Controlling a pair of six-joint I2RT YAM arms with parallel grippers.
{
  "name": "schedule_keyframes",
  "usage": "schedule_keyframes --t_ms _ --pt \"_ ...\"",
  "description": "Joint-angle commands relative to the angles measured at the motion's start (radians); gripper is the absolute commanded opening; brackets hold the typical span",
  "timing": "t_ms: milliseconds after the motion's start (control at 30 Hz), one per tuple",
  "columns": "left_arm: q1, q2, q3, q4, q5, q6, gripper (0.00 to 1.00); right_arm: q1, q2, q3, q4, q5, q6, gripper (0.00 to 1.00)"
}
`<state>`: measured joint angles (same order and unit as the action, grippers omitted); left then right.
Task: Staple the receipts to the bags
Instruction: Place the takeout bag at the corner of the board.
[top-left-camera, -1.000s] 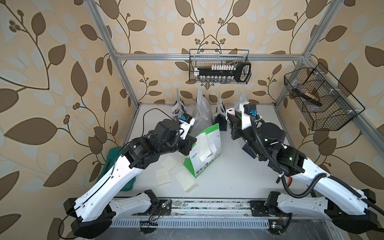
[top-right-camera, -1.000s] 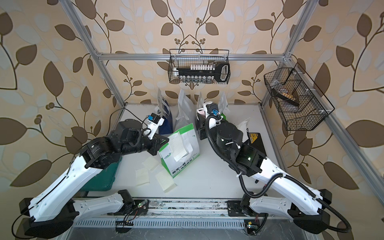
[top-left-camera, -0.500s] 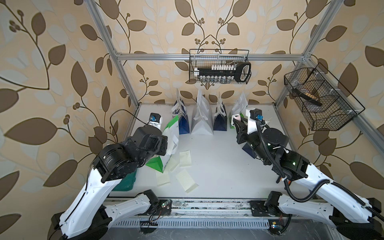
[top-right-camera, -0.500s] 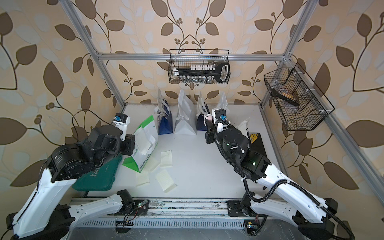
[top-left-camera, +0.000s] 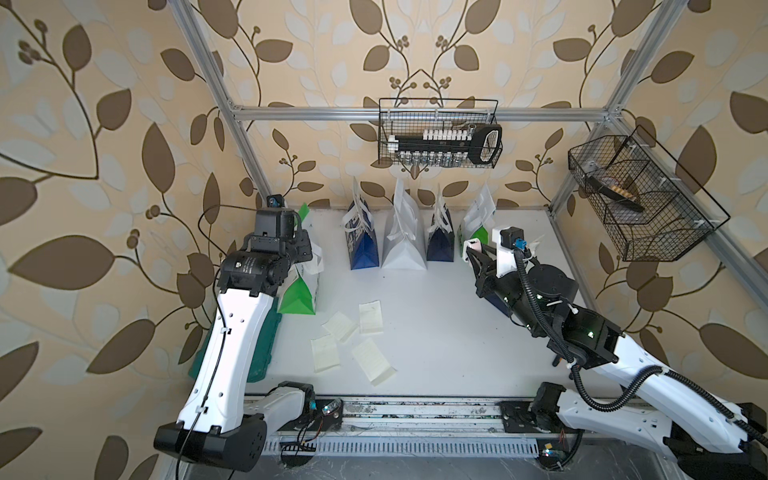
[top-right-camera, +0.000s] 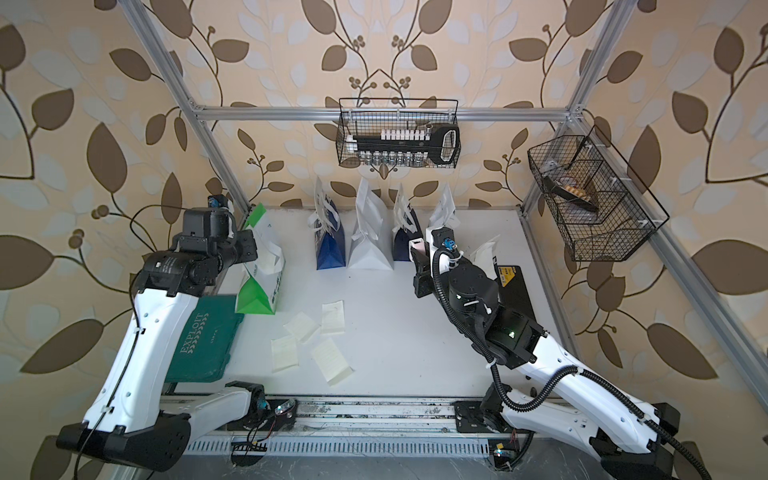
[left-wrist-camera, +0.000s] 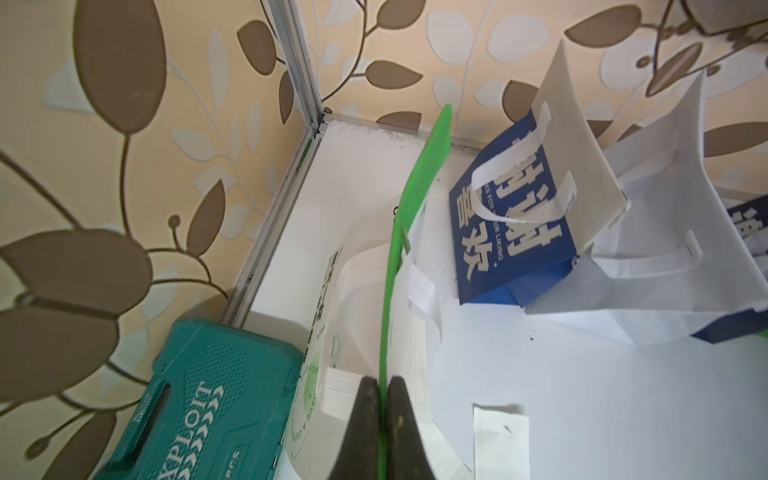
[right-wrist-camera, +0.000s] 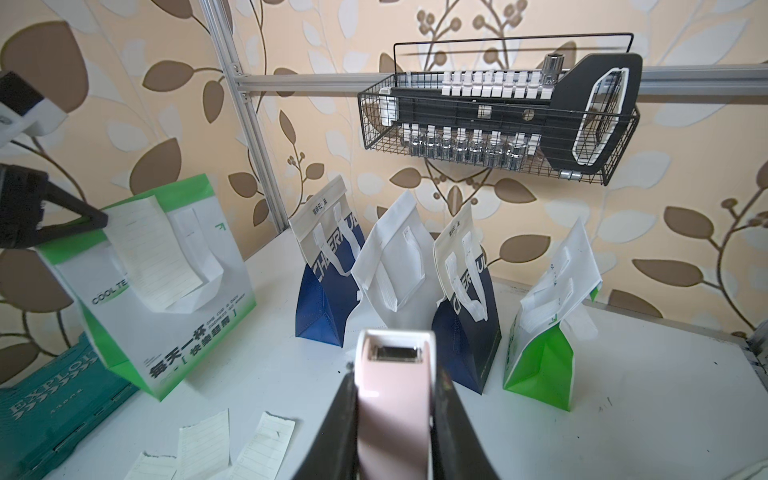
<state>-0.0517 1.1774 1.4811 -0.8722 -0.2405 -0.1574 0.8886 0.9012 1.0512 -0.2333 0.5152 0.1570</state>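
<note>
The left gripper (left-wrist-camera: 381, 392) is pinching tight on the green top edge of a green-and-white bag (top-left-camera: 298, 291). That bag is standing way over on the left, just beside the teal tool case (top-right-camera: 203, 340) and close to the corner frame post. A receipt (right-wrist-camera: 160, 253) is lying flat on its face. The right gripper (right-wrist-camera: 395, 390) is clamping a pink stapler (right-wrist-camera: 392, 415) and hanging just in front of the back row. In that row, a navy bag (top-left-camera: 363, 249), white bag (top-left-camera: 403, 253), second navy bag (top-left-camera: 440, 249) and second green-and-white bag (top-left-camera: 478, 216) are lining the back edge. Four loose receipts (top-left-camera: 370, 318) are sitting front-middle on the white table (top-left-camera: 436, 324). The stretch between the arms is lying open. One wire basket (top-left-camera: 386, 137) is hanging off the back rail and another basket (top-left-camera: 665, 232) off the right side.
</note>
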Motion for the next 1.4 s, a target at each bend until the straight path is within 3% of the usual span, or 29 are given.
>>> schedule_keyframes --t_ms 0,267,467,867,967,1100,1200,1267,1367 --pt "0.055 0.069 0.030 0.215 0.047 0.027 0.00 -0.002 -0.023 -0.028 0.014 -0.018 0.011 0.01" --pt "0.217 0.316 0.097 0.356 0.217 -0.011 0.00 -0.003 -0.024 -0.067 0.006 -0.037 0.025 0.01" --pt "0.293 0.404 0.118 0.447 0.325 -0.034 0.00 -0.002 -0.010 -0.079 0.003 -0.050 0.020 0.01" --pt "0.296 0.472 0.171 0.412 0.292 -0.009 0.00 -0.003 -0.005 -0.094 0.016 -0.053 0.022 0.01" --pt "0.297 0.479 0.169 0.406 0.261 -0.003 0.10 -0.004 -0.014 -0.097 0.010 -0.052 0.019 0.02" --pt "0.301 0.478 0.166 0.402 0.240 -0.001 0.14 -0.002 -0.019 -0.100 0.005 -0.052 0.019 0.01" --pt "0.309 0.476 0.157 0.403 0.220 0.001 0.33 -0.003 -0.022 -0.103 0.008 -0.051 0.020 0.01" --pt "0.313 0.473 0.154 0.401 0.204 -0.010 0.54 -0.003 -0.024 -0.103 0.008 -0.058 0.021 0.01" --pt "0.316 0.464 0.161 0.401 0.225 -0.026 0.68 -0.002 -0.020 -0.100 0.005 -0.062 0.020 0.01"
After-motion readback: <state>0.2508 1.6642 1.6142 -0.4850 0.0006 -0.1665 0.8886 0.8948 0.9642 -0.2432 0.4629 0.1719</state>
